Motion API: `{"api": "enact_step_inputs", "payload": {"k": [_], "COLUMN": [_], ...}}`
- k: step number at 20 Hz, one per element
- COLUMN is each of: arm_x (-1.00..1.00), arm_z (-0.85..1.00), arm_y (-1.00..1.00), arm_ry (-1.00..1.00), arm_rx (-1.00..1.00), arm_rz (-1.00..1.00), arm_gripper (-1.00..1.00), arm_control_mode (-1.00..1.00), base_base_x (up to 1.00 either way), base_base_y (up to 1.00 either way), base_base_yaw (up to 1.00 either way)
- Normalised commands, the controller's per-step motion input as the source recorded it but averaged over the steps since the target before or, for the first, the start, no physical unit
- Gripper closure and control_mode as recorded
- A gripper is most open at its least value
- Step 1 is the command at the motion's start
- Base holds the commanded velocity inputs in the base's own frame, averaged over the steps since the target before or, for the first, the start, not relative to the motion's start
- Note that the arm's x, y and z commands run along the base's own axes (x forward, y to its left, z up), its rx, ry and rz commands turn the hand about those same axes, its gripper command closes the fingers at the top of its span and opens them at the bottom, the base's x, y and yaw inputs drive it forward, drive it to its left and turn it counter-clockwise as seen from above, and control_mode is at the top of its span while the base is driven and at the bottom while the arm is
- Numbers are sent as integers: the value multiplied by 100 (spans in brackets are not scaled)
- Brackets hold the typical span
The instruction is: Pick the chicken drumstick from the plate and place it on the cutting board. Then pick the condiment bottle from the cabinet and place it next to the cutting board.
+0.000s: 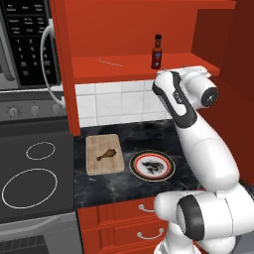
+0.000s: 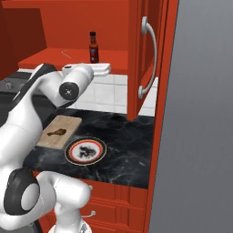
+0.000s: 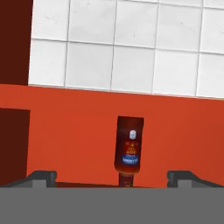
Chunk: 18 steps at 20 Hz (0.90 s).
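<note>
**Drumstick on the board, end effector lined up on the bottle**

At the left of the left base view, the stovetop (image 1: 34, 173) sits dark beside the marble tabletop (image 1: 149, 134). Just right of it lies the cutting board (image 1: 104, 154), with the chicken drumstick (image 1: 106, 156) resting on it — so the first half of the task looks done. Next along is the plate (image 1: 152, 165), bare of food, close beside the board but not touching it.

Above, on the red shelf of the cabinet (image 1: 114, 67), the condiment bottle (image 1: 157, 51) stands upright near the shelf's front edge, right of centre in the frame. It looks small, rigid and light, probably glass or hard plastic with a smooth, somewhat slippery body. Being tall and slim it would tip easily if nudged. The labelled body is the widest and straightest part, so that seems the best place to grip, rather than the narrow neck or cap.

In the hand view the bottle appears inverted and centred, cap toward the bottom. The end effector (image 3: 118, 177) is spread fully wide — one fingertip at lower left, the other at lower right — with the bottle framed between them but beyond their reach. It holds and touches nothing.
</note>
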Motion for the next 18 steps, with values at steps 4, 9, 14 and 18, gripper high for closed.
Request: {"api": "enact_step_inputs", "payload": {"k": [4,9,14,18], "arm_x": [0,0,0,0], "arm_z": [31,31,36,33], "arm_y": [4,10,7,8], "arm_ry": [12,8,6,4], "arm_rx": [2,5,6,6], "arm_rz": [0,0,0,0], "arm_gripper": [-100,-100,-100,-100], "arm_control_mode": [-100,-100,-100,-100], "base_base_x": [0,0,0,0], "base_base_y": [0,0,0,0], "base_base_yaw": [0,0,0,0]}}
